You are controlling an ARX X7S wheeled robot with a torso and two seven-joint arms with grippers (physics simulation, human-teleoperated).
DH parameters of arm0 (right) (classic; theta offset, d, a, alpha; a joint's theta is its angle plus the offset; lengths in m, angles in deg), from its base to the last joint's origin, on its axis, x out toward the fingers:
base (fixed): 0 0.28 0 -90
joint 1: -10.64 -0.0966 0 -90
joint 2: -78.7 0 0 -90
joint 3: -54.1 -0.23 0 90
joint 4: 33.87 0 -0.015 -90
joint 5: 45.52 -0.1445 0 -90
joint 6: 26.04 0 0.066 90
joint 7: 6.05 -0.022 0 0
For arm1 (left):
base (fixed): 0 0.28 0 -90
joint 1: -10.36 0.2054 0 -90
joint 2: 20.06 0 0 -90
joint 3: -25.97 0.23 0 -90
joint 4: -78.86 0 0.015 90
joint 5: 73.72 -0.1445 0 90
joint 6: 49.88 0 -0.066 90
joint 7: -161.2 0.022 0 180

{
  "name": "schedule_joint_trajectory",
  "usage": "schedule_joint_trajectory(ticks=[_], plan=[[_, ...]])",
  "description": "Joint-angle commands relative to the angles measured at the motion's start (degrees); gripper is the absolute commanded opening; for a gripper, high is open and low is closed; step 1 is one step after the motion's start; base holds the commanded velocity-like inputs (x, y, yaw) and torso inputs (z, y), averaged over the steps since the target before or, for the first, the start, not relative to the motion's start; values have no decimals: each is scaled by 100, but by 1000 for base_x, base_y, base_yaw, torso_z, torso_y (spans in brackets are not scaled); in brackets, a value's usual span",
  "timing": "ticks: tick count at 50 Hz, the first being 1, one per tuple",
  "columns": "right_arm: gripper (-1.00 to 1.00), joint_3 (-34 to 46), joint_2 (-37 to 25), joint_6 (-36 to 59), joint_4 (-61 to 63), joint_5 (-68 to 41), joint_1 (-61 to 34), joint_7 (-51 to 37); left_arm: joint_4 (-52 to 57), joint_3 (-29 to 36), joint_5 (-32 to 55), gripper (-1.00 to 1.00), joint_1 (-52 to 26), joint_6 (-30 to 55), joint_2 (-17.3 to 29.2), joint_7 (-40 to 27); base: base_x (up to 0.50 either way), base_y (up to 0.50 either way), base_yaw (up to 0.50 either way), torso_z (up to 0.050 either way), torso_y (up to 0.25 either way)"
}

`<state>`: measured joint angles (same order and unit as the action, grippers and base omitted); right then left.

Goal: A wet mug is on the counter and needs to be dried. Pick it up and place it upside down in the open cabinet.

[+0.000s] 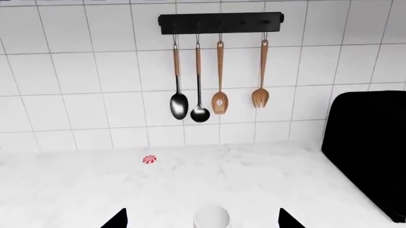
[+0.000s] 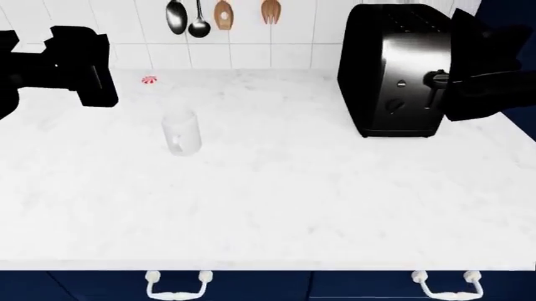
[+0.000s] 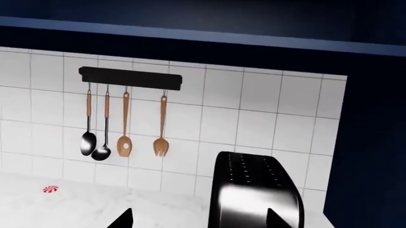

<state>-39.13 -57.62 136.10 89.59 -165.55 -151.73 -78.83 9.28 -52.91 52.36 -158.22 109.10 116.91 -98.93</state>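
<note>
The small white mug [image 2: 181, 132] stands upright on the white marble counter [image 2: 277, 207], left of centre, handle toward me. In the left wrist view its rim [image 1: 212, 217] shows between my two black fingertips [image 1: 117, 220], which stand wide apart. My left gripper [image 2: 84, 66] hovers up and left of the mug, open and empty. My right gripper [image 2: 477, 88] is at the right, beside the black toaster [image 2: 393, 69]; its fingertips [image 3: 121, 220] stand wide apart, empty. The open cabinet is partly in view.
A black rail with several hanging utensils [image 1: 219, 78] is on the white tiled wall. A red-white peppermint candy [image 2: 150, 79] lies on the counter behind the mug. Navy drawer fronts with white handles [image 2: 176, 285] run below the counter edge. A dark cabinet underside [image 3: 190, 23] is overhead.
</note>
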Motion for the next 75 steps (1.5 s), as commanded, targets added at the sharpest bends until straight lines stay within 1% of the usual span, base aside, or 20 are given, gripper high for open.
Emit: schedule_joint_trajectory(ticks=[1, 9, 18, 25, 30, 40, 52, 55, 60, 65, 68, 75], plan=[[100, -101, -32, -6, 53, 117, 142, 125, 14, 91, -108, 100, 34, -53, -37, 75, 352, 0, 0, 0, 0], [100, -64, -81, -56, 116, 106, 185, 91, 49, 151, 41, 100, -70, -133, 46, 38, 347, 0, 0, 0, 1], [100, -44, -82, -64, 139, 168, 241, 148, 222, 29, -47, 100, 312, -236, 91, 161, 337, 0, 0, 0, 1], [100, 28, -123, -95, 95, 147, 222, 149, 637, 47, 118, 100, 953, -405, 177, 68, 42, 0, 0, 0, 0], [100, 53, -69, -91, 109, 215, 232, 212, 900, -131, 56, 100, 1601, -504, 245, 169, 0, 0, 0, 0, 0], [100, 20, -99, -114, 164, 261, 324, 273, 1211, -557, -763, 100, 2946, -465, 76, 653, 0, 0, 0, 0, 0], [100, -18, -98, -183, 190, 304, 385, 345, 1343, -736, -1448, 100, 3783, -389, -186, 1179, 0, 0, 0, 0, 0], [100, -20, -80, -187, 178, 349, 392, 378, 1340, -758, -1698, 100, 4007, -382, -310, 1346, 0, 0, 0, 0, 0], [100, 29, -57, -209, 193, 364, 386, 380, 1170, -664, -2173, 100, 4069, -301, -516, 1659, 0, 0, 0, 0, 0], [100, 125, -123, -300, 237, 209, 282, 255, 973, -542, -3404, 100, 4254, -289, -756, 2483, 0, 0, 0, 0, 0], [100, 108, -168, -322, 261, 170, 295, 254, 818, -491, -3896, 100, 4347, -416, -848, 2833, 0, 0, 0, 0, 3], [100, 26, -180, -324, 281, 234, 428, 348, 248, -7, -4602, 100, 3897, -393, -1144, 3162, 0, 0, 0, 0, 0]])
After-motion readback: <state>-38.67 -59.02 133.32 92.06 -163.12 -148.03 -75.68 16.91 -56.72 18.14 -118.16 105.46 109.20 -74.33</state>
